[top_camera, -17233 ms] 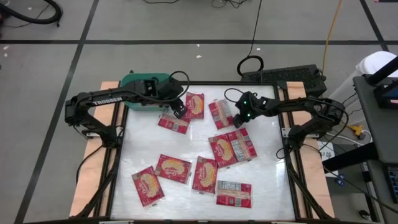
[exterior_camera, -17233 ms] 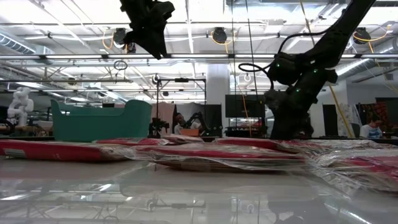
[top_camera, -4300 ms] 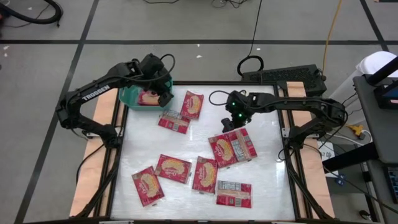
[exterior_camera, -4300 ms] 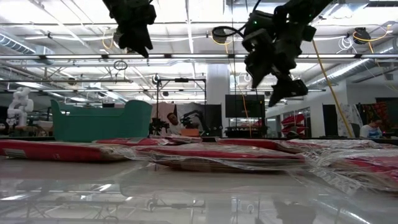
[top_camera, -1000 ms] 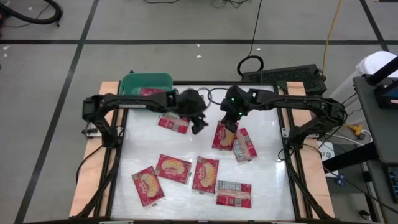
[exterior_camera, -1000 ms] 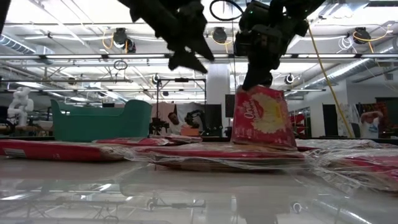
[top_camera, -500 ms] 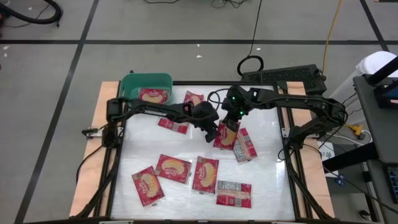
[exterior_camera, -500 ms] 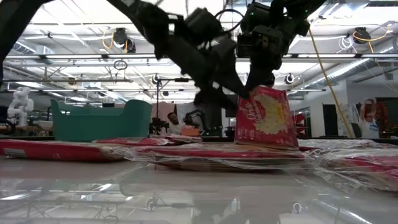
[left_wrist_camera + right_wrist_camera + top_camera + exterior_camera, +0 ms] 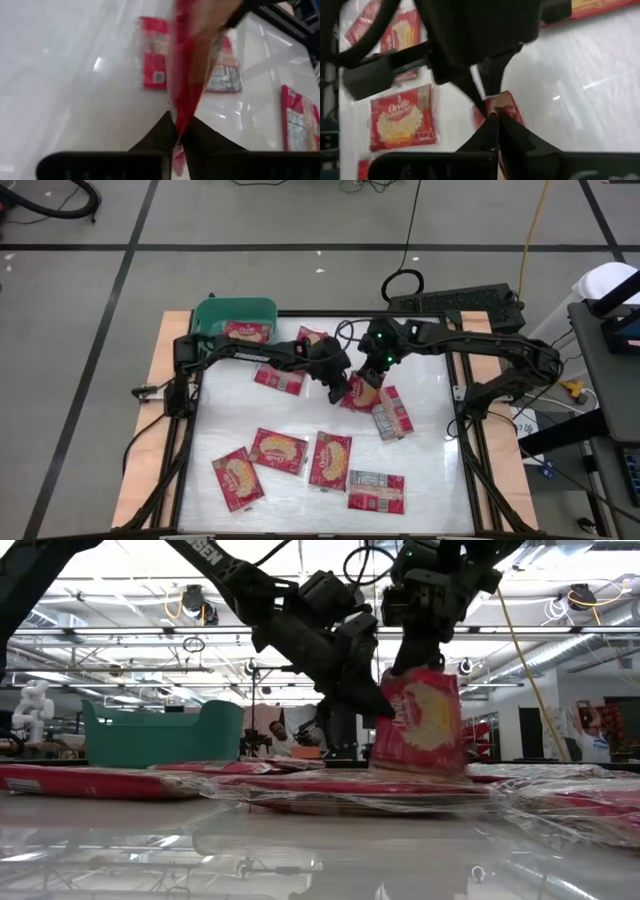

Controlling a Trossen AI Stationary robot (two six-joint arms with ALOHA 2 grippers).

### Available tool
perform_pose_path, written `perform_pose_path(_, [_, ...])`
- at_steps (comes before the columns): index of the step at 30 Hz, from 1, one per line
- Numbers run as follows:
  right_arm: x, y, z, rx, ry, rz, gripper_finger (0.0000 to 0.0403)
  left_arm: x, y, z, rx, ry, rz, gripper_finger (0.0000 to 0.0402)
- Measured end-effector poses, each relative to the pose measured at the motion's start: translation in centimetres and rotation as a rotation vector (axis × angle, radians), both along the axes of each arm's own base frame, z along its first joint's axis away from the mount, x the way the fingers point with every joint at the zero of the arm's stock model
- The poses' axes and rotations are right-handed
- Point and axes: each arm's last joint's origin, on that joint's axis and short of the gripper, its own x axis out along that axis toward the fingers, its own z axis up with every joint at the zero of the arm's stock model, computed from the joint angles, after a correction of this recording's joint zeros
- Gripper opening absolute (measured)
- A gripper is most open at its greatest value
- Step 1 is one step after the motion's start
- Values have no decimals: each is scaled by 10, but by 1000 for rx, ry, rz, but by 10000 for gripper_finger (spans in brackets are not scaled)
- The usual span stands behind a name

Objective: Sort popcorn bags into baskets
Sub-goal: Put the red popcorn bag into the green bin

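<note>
Both grippers are clamped on one popcorn bag (image 9: pixel 361 392) held upright above the table (image 9: pixel 230 425) centre. The right gripper (image 9: pixel 373 373) pinches its upper edge — fingers closed on the film. The left gripper (image 9: pixel 343 391) grips its side edge, fingers likewise closed on it. In the low view the bag (image 9: pixel 420 722) hangs tilted over the flat packets. Another bag (image 9: pixel 391 412) lies just beside it. The teal basket (image 9: pixel 212 313) sits at the far left corner — one bag (image 9: pixel 246 332) inside it.
</note>
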Motion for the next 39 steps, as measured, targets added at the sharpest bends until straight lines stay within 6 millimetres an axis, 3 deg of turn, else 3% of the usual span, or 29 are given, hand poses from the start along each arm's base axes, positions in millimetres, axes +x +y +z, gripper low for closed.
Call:
perform_pose_path(6, [-9, 3, 22, 85, -94, -70, 15, -20, 9, 36, 131, -34, -78, 14])
perform_pose_path(14, [-28, 7, 58, 107, -215, -296, 110, -65, 11, 89, 339, 15, -196, 27])
perform_pose_path(17, [-25, 5, 69, 80, -284, -334, 145, -83, 12, 104, 388, 46, -206, 18])
perform_pose_path(22, [-11, 0, 74, 34, -375, -320, 179, -102, 10, 111, 371, 130, -217, 13])
perform_pose_path(32, [36, 7, 64, -46, -365, -171, 185, -108, 5, 106, 379, 228, -229, 12])
perform_pose_path(39, [42, 8, 55, -137, -327, -131, 185, -110, 4, 104, 352, 259, -217, 18])
